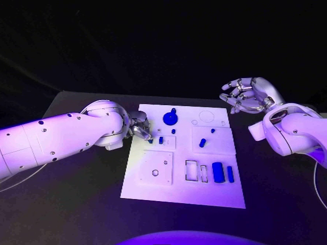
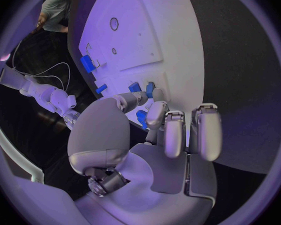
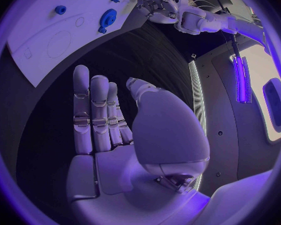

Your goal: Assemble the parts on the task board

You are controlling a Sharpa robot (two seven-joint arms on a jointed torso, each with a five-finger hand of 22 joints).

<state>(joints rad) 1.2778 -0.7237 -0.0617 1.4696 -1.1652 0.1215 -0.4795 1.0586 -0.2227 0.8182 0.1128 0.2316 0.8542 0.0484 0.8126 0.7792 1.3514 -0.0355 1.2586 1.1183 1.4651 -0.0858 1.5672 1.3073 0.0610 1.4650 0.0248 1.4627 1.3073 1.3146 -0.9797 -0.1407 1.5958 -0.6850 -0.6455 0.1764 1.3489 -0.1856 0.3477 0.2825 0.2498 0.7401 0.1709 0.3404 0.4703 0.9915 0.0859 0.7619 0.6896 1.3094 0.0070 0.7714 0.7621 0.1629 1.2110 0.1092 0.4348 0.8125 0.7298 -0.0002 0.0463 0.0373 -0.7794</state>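
Left hand point(image 2: 154, 116) pinching small blue part point(image 2: 142, 119) at task board point(image 1: 153, 181) edge, seen from wrist; right hand point(image 1: 246, 95) empty, fingers spread

Black table point(image 1: 75, 204), one item directly on it: white task board point(image 1: 182, 191), lying flat at centre.

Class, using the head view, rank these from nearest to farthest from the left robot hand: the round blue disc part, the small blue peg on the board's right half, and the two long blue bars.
Measured from the left robot hand at the task board's left edge:
1. Round blue disc part, just beside it, toward the far edge.
2. Small blue peg, mid-board, right half.
3. Long blue bars, near-right area.
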